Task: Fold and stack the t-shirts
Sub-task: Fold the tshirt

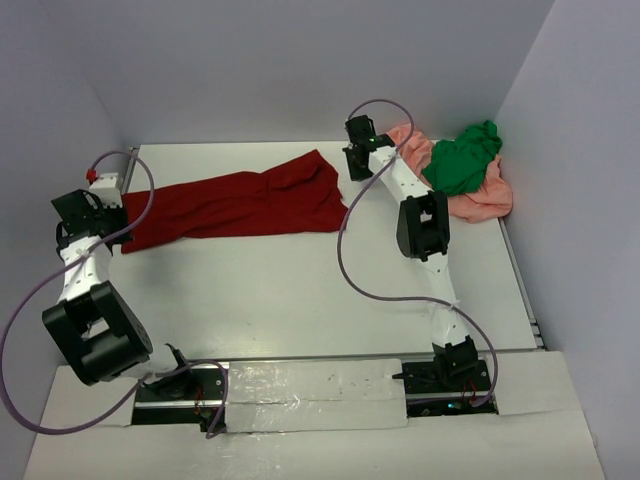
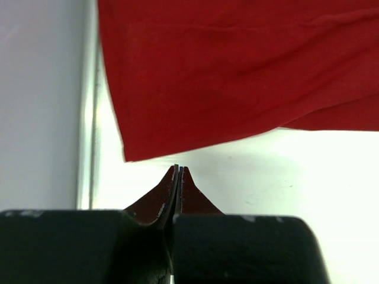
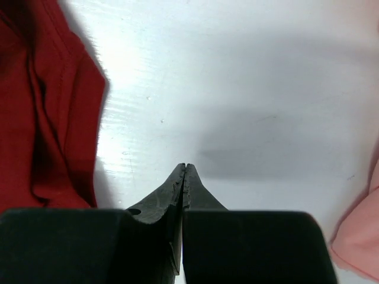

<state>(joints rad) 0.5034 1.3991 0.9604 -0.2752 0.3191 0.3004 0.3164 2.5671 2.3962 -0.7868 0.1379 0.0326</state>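
We see the left claw (image 2: 179,167) and right claw (image 3: 185,165) both closed tight, holding nothing. The dark red t-shirt (image 1: 240,205) lies on the bench (image 1: 300,290) just ahead of the left claw. The right claw sits between it and the salmon-pink t-shirt (image 1: 480,203), which carries the green t-shirt (image 1: 462,160).

The green t-shirt (image 1: 462,160) partly covers the salmon-pink t-shirt (image 1: 488,200), and both wrist views crop the dark red t-shirt (image 2: 237,71).

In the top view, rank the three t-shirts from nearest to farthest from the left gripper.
From the left gripper:
1. Dark red t-shirt, left-centre; its corner lies just ahead of the fingertips.
2. Salmon-pink t-shirt, far right corner; its left edge reaches closest.
3. Green t-shirt, heaped on the pink one, far right.
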